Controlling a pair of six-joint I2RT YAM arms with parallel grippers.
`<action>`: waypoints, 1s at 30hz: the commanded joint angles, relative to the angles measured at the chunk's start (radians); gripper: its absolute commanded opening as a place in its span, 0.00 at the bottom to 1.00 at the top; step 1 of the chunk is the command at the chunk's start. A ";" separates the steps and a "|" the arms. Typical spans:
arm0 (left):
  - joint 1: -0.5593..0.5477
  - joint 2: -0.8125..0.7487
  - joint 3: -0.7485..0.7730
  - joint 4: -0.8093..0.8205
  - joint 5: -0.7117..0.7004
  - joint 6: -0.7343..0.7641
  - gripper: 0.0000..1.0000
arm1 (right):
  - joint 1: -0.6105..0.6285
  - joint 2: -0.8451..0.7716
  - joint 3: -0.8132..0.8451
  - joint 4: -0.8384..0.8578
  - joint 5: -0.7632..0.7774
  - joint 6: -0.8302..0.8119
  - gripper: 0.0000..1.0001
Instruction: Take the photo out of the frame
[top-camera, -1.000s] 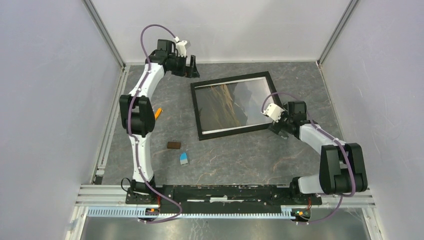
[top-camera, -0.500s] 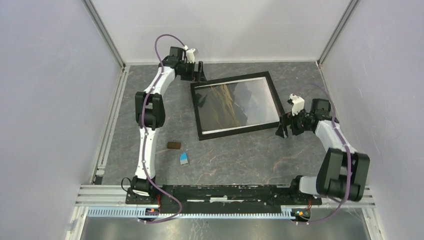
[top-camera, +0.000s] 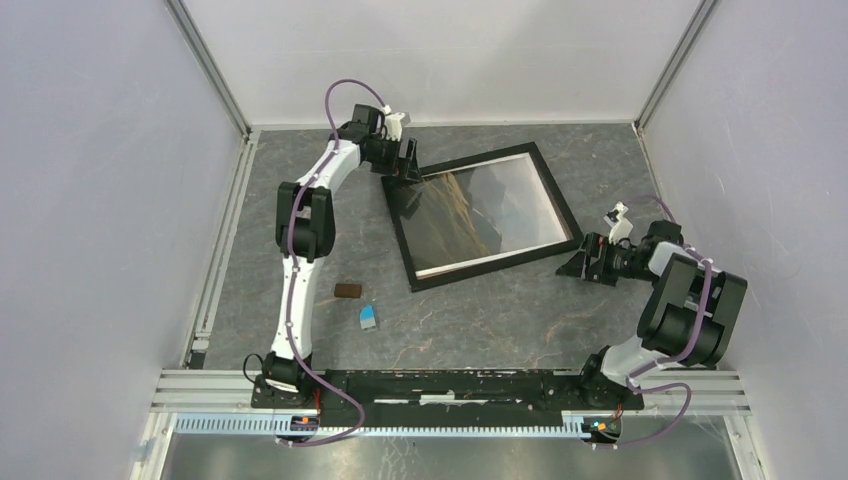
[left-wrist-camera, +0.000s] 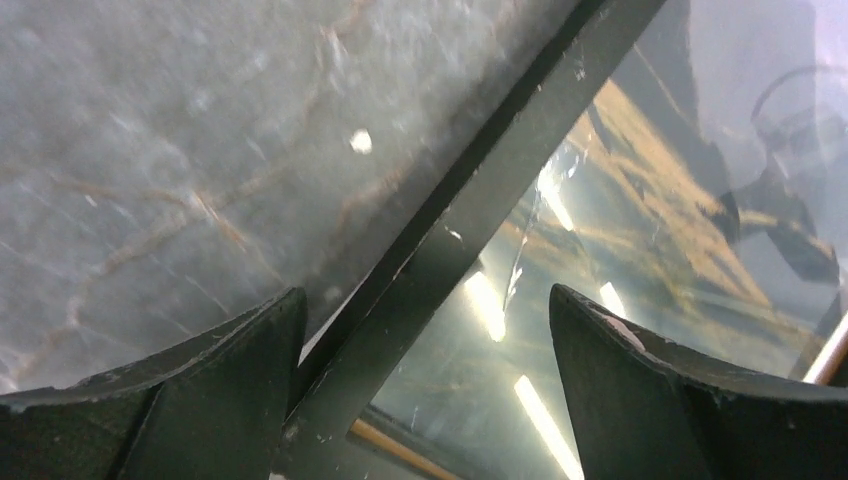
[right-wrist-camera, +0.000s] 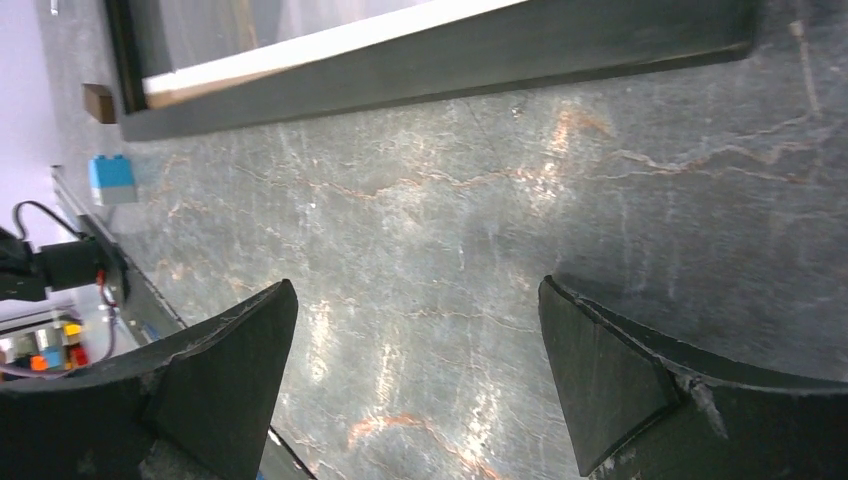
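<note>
The frame (top-camera: 498, 263), black-bordered with glossy glass, lies flat and skewed mid-table. Through the glass shows the photo (top-camera: 462, 212), brown hills and grey mountains. My left gripper (top-camera: 405, 165) is at the frame's far left corner and is open. In the left wrist view its fingers (left-wrist-camera: 250, 350) straddle the frame's black border (left-wrist-camera: 480, 210), with the photo (left-wrist-camera: 650, 210) under reflections beyond. My right gripper (top-camera: 585, 265) stands open just off the frame's near right corner. In the right wrist view the right gripper (right-wrist-camera: 415, 290) holds only bare table, and the frame's edge (right-wrist-camera: 450, 70) lies farther ahead.
A small brown block (top-camera: 348, 291) and a blue-and-white block (top-camera: 369, 318) lie on the dark marbled table left of the frame's near corner; both also appear in the right wrist view, blue block (right-wrist-camera: 112, 180), brown block (right-wrist-camera: 98, 102). Walls close three sides.
The left gripper has moved right onto the frame's far left corner. The right gripper has pulled off the frame's right edge to the table beside it. The frame has shifted right and turned slightly.
</note>
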 joint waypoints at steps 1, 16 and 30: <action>-0.014 -0.135 -0.149 -0.070 0.028 0.068 0.95 | 0.004 0.058 -0.036 -0.003 0.030 0.024 0.98; -0.094 -0.506 -0.731 0.109 0.137 -0.061 0.90 | 0.023 0.204 -0.007 0.133 0.073 0.118 0.98; -0.206 -0.677 -1.077 0.206 0.143 -0.048 0.90 | 0.255 0.341 0.250 0.226 0.234 0.237 0.98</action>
